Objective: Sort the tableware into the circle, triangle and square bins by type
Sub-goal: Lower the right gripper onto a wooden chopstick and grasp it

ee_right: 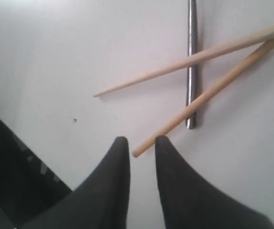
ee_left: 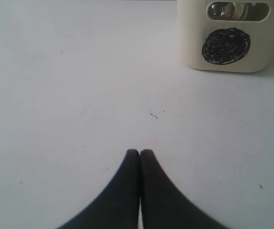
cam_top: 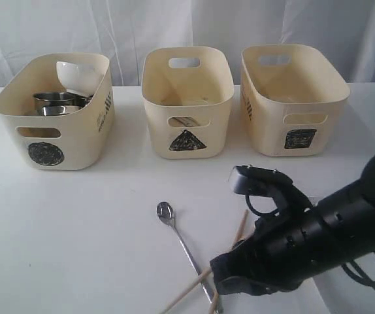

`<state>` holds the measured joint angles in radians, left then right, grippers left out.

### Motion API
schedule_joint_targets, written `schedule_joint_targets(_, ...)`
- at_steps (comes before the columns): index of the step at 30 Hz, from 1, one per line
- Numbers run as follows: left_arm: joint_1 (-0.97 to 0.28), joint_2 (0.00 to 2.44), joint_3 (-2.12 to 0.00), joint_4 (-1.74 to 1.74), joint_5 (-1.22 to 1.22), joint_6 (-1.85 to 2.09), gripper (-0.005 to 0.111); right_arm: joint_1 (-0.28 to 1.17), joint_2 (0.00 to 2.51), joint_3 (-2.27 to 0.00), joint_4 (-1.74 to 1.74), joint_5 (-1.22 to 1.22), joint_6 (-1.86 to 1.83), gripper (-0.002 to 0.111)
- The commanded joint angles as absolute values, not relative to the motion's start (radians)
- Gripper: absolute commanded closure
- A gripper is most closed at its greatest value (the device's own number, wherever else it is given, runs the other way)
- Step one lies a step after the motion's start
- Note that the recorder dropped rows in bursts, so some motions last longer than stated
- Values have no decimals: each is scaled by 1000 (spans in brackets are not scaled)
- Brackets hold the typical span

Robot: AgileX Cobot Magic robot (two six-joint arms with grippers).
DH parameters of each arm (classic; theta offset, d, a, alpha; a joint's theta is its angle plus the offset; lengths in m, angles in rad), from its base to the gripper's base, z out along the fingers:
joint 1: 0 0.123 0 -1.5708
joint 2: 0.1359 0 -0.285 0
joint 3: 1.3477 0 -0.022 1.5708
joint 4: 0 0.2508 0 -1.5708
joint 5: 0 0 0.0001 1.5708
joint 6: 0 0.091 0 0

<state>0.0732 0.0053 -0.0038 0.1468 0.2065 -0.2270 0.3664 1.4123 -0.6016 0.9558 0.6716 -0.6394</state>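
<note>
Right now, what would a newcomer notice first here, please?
Three cream bins line the back: circle bin, holding steel mugs and a white bowl, then triangle bin and square bin. In front, the black right arm hangs over a spoon crossed by chopsticks, right gripper slightly open at one tip.

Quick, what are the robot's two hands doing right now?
Left gripper: closed, holding nothing.
Right gripper: slightly open, a chopstick tip at its gap, not gripped.

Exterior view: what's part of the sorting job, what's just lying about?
Job: steel spoon, two chopsticks, circle bin holding steel mugs and white bowl, triangle bin, square bin.
Just there: table, white curtain.
</note>
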Motion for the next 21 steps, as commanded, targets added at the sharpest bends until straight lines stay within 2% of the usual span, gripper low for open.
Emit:
schedule_joint_targets(1, 68, 0, 0, 139, 202, -229, 107, 360, 1525, -667, 843, 683, -659, 82)
schedule_joint_targets(9, 68, 0, 0, 139, 202, -229, 107, 360, 1657, -687, 814, 659, -647, 78)
schedule_joint_targets(21, 68, 0, 0, 139, 202, -229, 107, 360, 1659, -687, 925, 490, -644, 78)
